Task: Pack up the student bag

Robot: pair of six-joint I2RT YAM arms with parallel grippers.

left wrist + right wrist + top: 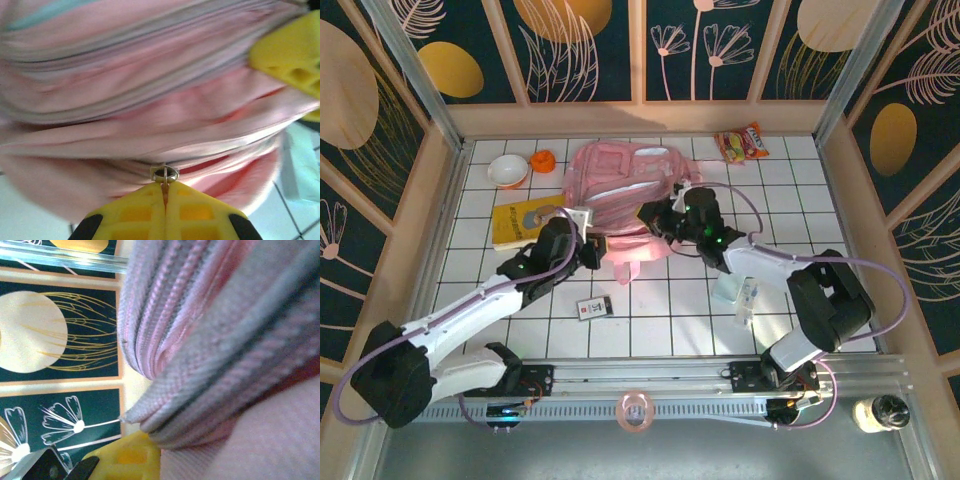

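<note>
Left gripper [165, 194] is closed, its yellow fingers [137, 212] pinching the small metal zipper pull [164, 173] of the large soft pale-pink student bag [620, 185]. The bag lies mid-width on the white tiled table [670, 320], towards the far edge. Right gripper [656, 217] contacts the bag's right side; it is nearly closed.

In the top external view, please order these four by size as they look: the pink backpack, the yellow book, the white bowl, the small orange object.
1. student bag, clearly the largest
2. yellow book
3. white bowl
4. orange object, the smallest

All four lie at a similar distance from the camera, so this order is fairly safe.
</note>
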